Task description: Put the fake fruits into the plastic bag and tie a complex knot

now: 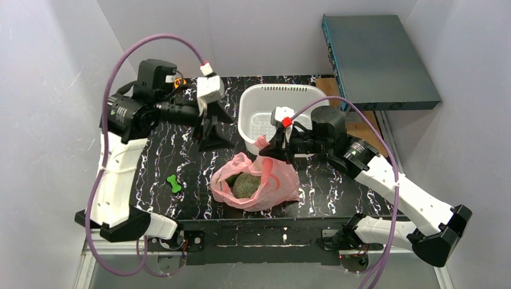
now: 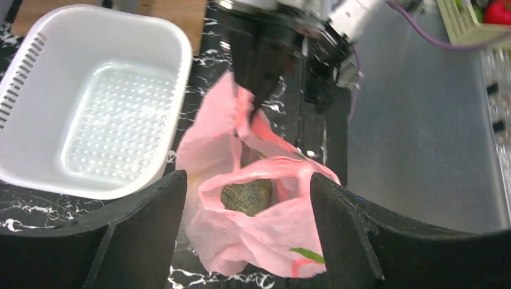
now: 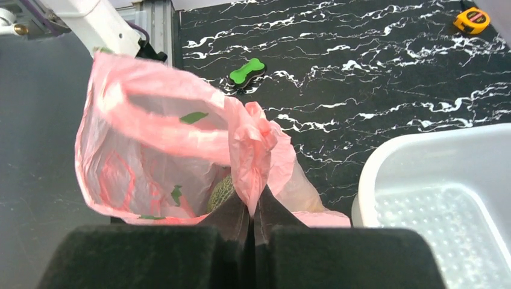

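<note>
The pink plastic bag lies open at the table's front centre. The netted melon sits inside it and also shows in the left wrist view and the right wrist view. My right gripper is shut on a bunched part of the bag's rim and holds it up at the bag's far side. My left gripper is open and empty, above the table behind the bag. A pale yellowish shape shows through the plastic. The avocado is not clearly visible.
An empty white perforated basket stands right behind the bag. A small green bone toy lies left of the bag. A yellow tape measure is at the far left. A dark grey box sits at the back right.
</note>
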